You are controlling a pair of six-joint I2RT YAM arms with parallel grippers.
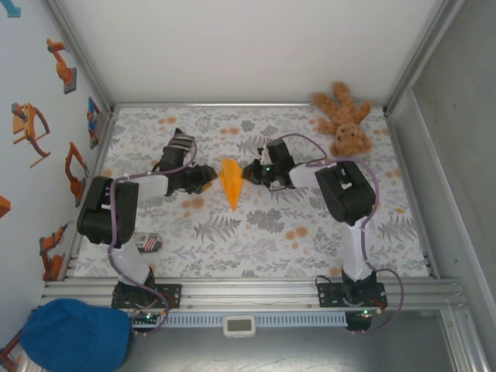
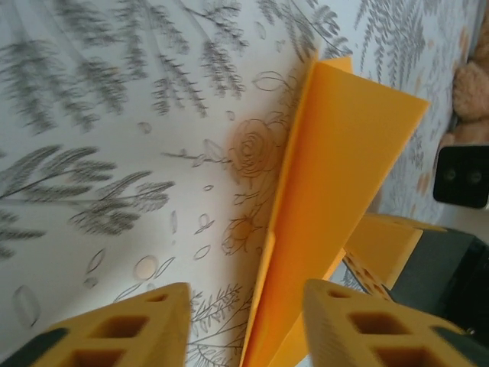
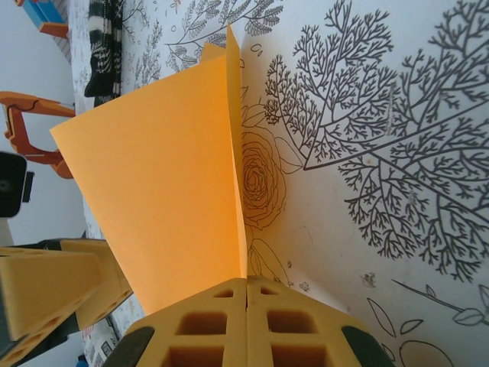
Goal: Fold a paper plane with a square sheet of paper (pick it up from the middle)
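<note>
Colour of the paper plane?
The paper plane is plain orange-yellow, clearest in the right wrist view.

Mid-table is crowded: the left gripper (image 1: 208,177) and the right gripper (image 1: 249,172) press in on the paper plane (image 1: 230,183) from either side, so there is no way in from left or right. The near middle of the table (image 1: 271,248) lies open, as does the far strip. A teddy bear (image 1: 345,120) blocks the far right corner. What looks like a striped sock (image 1: 147,242) lies toward the far left, just behind the left gripper. The walls (image 1: 248,46) close off left, far and right.
</note>
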